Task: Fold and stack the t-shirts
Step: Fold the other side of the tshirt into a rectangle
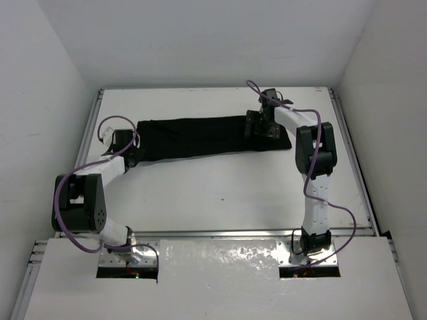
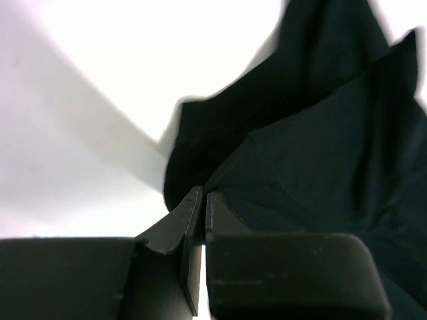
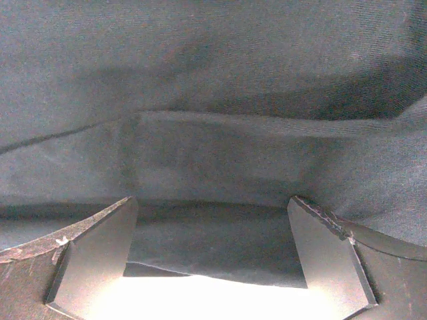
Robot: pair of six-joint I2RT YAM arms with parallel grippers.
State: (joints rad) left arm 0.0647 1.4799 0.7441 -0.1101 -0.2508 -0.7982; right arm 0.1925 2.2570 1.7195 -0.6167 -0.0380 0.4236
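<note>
The left gripper (image 2: 202, 195) is pinching the left end of the black t-shirt (image 1: 200, 137), which is lying as a long band across the far tabletop (image 1: 220, 193); the right gripper (image 3: 212, 203) is gaping wide over its right end.

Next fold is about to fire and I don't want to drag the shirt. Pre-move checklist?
1. Left gripper shut at the t-shirt's left end: ok.
2. Cloth actually caught in that grip: cannot tell.
3. Right gripper gripping the right end: not ok, jaws wide open over the cloth.
4. Shirt lying as one long strip on the table: ok.
</note>
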